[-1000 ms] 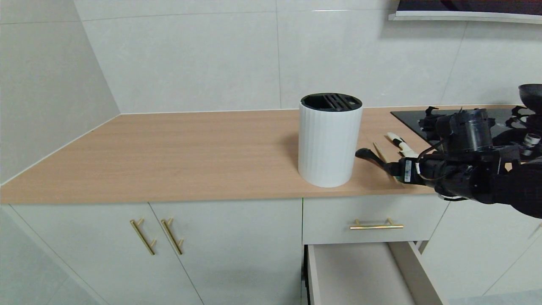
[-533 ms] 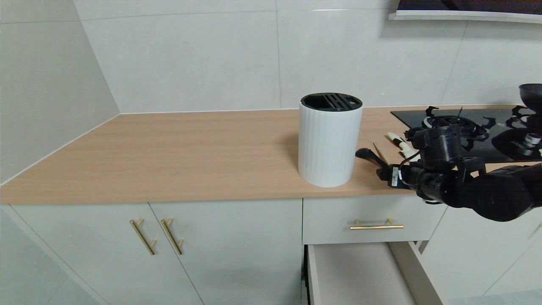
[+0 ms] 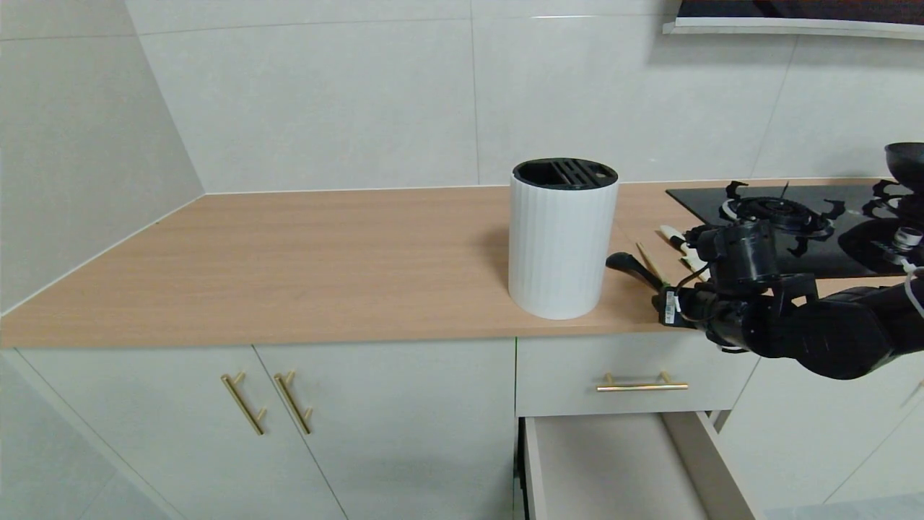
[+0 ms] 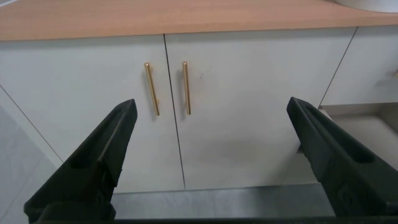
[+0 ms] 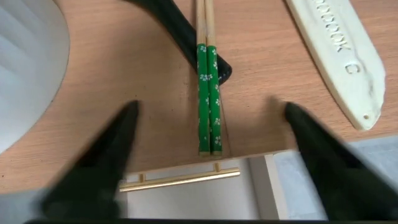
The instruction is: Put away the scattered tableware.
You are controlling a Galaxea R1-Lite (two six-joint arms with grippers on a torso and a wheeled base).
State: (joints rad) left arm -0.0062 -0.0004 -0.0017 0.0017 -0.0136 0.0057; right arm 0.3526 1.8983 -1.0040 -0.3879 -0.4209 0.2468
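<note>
Raised letters run along the white utensil (image 5: 333,59) just beside the chopsticks (image 5: 208,93). A small sticker (image 3: 669,306) on the right gripper (image 5: 211,163), near the chopsticks, bears print too small to read.

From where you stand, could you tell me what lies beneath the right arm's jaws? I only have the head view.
Observer: A pair of chopsticks with green flowered ends, centred beneath the right gripper, whose jaws are open.
Operator: Is anything touching them?
Observer: They lie across a black utensil handle.
Operator: And the other arm?
Observer: The left gripper has its jaws open, facing the cabinet doors.
</note>
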